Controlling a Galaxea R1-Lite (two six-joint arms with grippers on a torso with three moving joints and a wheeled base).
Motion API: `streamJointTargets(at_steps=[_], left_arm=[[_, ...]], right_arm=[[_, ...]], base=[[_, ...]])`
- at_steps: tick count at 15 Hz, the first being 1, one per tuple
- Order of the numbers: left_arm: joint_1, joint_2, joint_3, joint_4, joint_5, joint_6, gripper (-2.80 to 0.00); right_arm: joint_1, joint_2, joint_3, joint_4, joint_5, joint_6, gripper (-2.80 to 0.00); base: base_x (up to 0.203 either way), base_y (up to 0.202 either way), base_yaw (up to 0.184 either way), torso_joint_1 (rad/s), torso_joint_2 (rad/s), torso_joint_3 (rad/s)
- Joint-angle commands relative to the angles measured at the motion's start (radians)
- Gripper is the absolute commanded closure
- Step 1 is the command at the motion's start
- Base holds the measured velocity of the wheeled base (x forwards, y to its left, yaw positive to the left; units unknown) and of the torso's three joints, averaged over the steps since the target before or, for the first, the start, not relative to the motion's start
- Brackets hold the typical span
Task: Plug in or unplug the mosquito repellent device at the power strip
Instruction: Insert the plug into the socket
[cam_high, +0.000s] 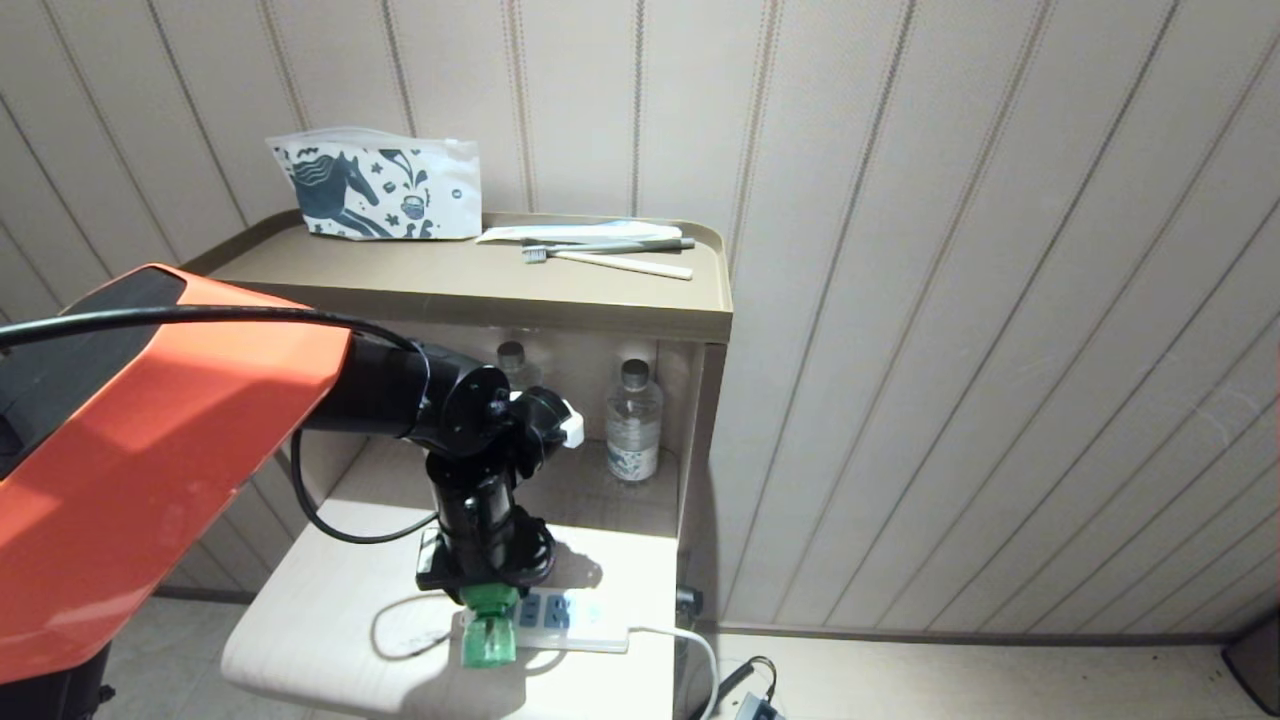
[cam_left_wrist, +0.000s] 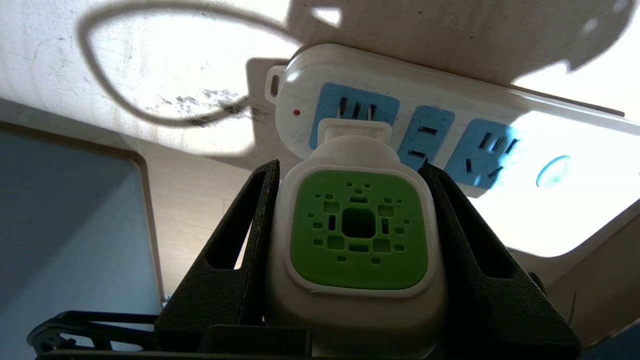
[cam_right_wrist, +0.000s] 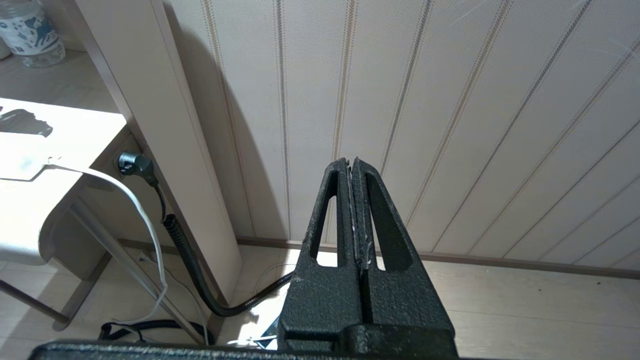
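Note:
My left gripper (cam_high: 487, 592) (cam_left_wrist: 350, 167) reaches down over the low pale table and is shut on the mosquito repellent device (cam_left_wrist: 357, 235) (cam_high: 489, 632), one finger against each white side of its head. The green vented face points at the wrist camera, and the green bottle shows below the fingers in the head view. The white power strip (cam_left_wrist: 450, 100) (cam_high: 565, 618) lies flat on the table with blue socket faces. The device's white plug end sits against the end socket (cam_left_wrist: 332, 102) beside the small red light. Whether the prongs are inside is hidden. My right gripper (cam_right_wrist: 351, 162) is parked, shut and empty, facing the wall.
A water bottle (cam_high: 632, 425) stands in the cabinet recess, another (cam_high: 512, 358) behind my arm. On the cabinet top lie a printed pouch (cam_high: 378, 190) and toothbrushes (cam_high: 610, 255). The strip's white cable (cam_high: 690, 650) drops off the table's (cam_high: 320, 600) right edge near a black plug (cam_right_wrist: 132, 164).

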Motion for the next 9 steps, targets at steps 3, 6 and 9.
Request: streamJointTargets(at_steps=[3,6,9], left_arm=[[0.001,0.004,-0.009,-0.008,0.001,0.005,0.0],[0.0,0.006,-0.008,-0.01,0.0,0.005,0.0],[0.001,0.012,0.001,-0.015,0.0,0.004,0.0]], right_arm=[[0.0,-0.001,0.0,0.0,0.001,0.0,0.0],[0.0,-0.001,0.0,0.0,0.001,0.0,0.0],[0.0,-0.001,0.0,0.0,0.001,0.0,0.0]], base=[[0.0,0.0,0.0,0.0,0.0,0.0],[0.0,0.0,0.0,0.0,0.0,0.0],[0.0,0.0,0.0,0.0,0.0,0.0]])
